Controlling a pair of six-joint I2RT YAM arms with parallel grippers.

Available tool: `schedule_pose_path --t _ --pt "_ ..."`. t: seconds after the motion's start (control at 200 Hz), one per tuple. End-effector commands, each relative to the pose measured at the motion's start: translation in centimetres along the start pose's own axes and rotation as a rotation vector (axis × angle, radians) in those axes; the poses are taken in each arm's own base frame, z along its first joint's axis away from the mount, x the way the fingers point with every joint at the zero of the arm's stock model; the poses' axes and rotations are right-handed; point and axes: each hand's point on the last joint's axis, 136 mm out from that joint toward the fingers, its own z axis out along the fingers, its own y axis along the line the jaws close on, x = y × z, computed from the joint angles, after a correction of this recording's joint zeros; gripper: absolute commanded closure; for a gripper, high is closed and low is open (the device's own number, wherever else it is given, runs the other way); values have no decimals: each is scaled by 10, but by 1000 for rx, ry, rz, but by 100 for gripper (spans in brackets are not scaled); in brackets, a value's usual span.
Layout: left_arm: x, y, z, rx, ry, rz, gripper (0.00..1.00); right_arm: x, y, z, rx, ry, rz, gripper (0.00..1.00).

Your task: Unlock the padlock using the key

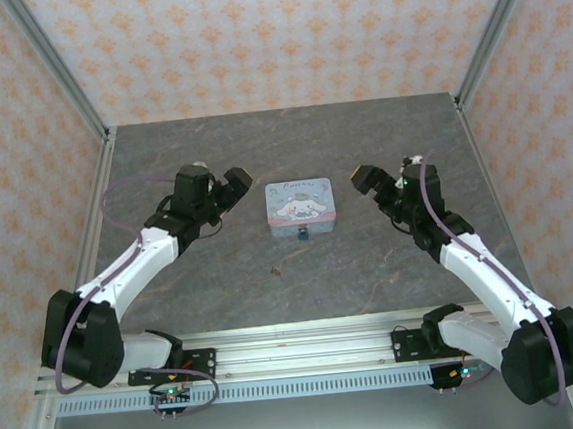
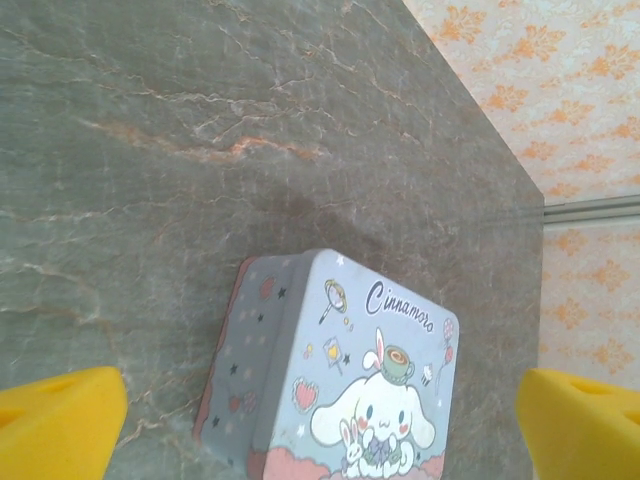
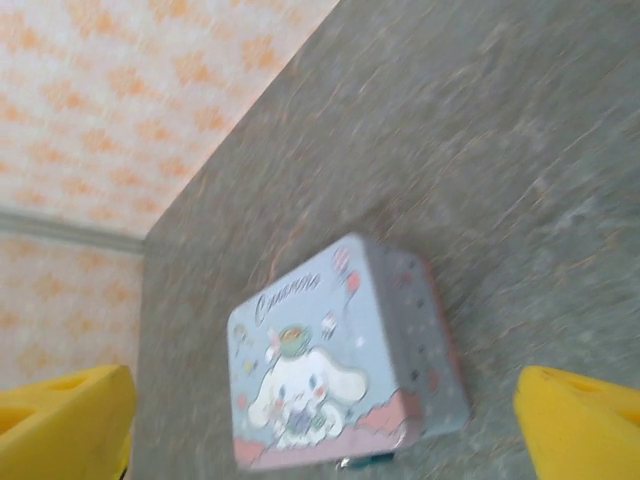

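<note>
The grey-green veined worktop [image 1: 371, 267] looked like smooth, matt stone laminate. At its middle, the pale blue rectangular metal tin [image 2: 340, 380] had a smooth, faintly glossy printed lid. The yellow pads [image 2: 60, 425] of the left gripper [image 2: 322, 430] looked matt, like plastic. The ridged aluminium rail [image 1: 299, 359] along the near edge looked brushed.

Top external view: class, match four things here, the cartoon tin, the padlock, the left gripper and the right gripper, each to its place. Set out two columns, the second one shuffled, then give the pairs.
Column one:
1. cartoon tin
2. padlock
3. left gripper
4. right gripper

Column two:
a. left of the tin, jaws open
b. middle of the table
c. at the tin's near side
d. right of the tin, jaws open

Pairs: 1-b, 2-c, 3-a, 4-d.
</note>
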Motion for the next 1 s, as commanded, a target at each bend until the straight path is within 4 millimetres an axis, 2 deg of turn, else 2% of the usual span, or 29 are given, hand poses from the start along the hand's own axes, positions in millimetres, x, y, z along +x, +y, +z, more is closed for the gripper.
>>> schedule_pose_path --t 0.0,0.105,0.255,0.435,0.52,0.741,0.996 --pt "5 16 -16 -75 7 59 0 35 33 8 -69 165 -123 14" --pt "6 21 -26 -122 24 86 0 90 39 22 -23 352 -241 27" --pt "0 32 -32 -170 37 79 0 162 34 31 53 517 -440 33" --pt "-13 41 -34 -161 38 9 0 220 25 36 116 644 -613 40" --pt "-18 46 -34 -157 37 -17 0 234 24 42 146 675 -690 41" --pt "-27 60 -35 -143 35 -100 0 251 24 63 204 750 -815 50" --pt "-32 70 -37 -139 30 -143 0 265 18 82 271 812 -923 49"
